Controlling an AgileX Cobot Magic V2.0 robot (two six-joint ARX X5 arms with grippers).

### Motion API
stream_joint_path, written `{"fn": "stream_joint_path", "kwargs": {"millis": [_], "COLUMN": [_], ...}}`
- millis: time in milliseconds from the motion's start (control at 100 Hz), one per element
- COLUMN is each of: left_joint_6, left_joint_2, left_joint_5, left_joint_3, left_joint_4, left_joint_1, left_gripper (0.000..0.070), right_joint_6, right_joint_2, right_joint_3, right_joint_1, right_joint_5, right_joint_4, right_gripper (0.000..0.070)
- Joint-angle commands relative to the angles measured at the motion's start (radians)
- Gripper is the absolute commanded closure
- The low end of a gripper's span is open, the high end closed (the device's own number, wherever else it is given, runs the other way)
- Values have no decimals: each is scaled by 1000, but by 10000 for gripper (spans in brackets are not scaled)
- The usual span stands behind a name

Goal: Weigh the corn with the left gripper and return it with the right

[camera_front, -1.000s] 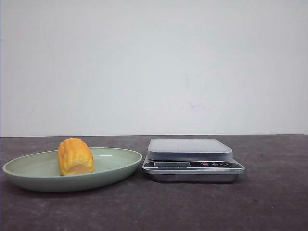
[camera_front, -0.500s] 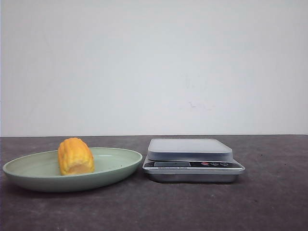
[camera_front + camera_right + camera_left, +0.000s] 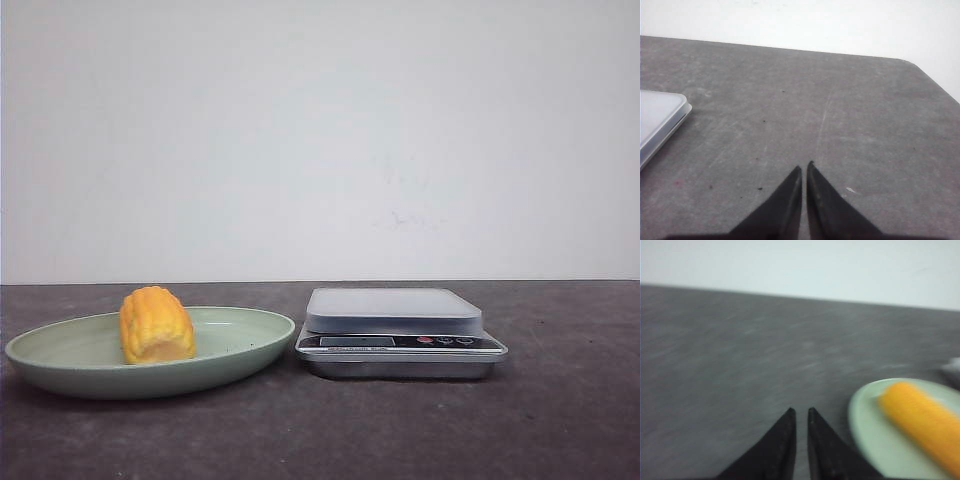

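The corn [image 3: 155, 324], a stubby yellow-orange cob, lies in a pale green plate [image 3: 60, 365] at the left of the table. It also shows, blurred, in the left wrist view [image 3: 925, 422] on the plate [image 3: 875, 440]. My left gripper [image 3: 801, 412] hangs over bare table beside the plate, its black pointed fingers shut with only a thin slit between them, holding nothing. My right gripper [image 3: 804, 167] is shut and empty over bare table, off to the side of the scale. Neither gripper shows in the front view.
A silver kitchen scale [image 3: 400, 330] with a pale platform stands just right of the plate; its corner shows in the right wrist view [image 3: 657, 120]. The dark grey table's far right corner [image 3: 912, 62] is rounded. A white wall is behind.
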Motion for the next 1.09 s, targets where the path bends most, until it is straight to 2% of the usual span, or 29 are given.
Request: {"fn": "stream_joint_path", "kwargs": {"millis": [0, 90, 260, 1080], "left_joint_6": [-8, -5, -7, -6], "left_joint_2": [-2, -2, -2, -2], "left_joint_5": [-105, -149, -118, -119], "left_joint_3": [-19, -19, -19, -18], "left_joint_4": [-4, 0, 0, 0], "left_joint_1": [0, 1, 1, 1], "left_gripper": [700, 700, 700, 700], "right_joint_6": [-6, -6, -6, -6], "right_joint_2": [0, 0, 0, 0], "right_joint_3": [-2, -2, -2, -2], "right_joint_1": [-2, -2, -2, -2], "right_joint_5": [0, 0, 0, 0], "right_joint_4": [11, 11, 11, 11], "right_gripper": [688, 688, 688, 688]}}
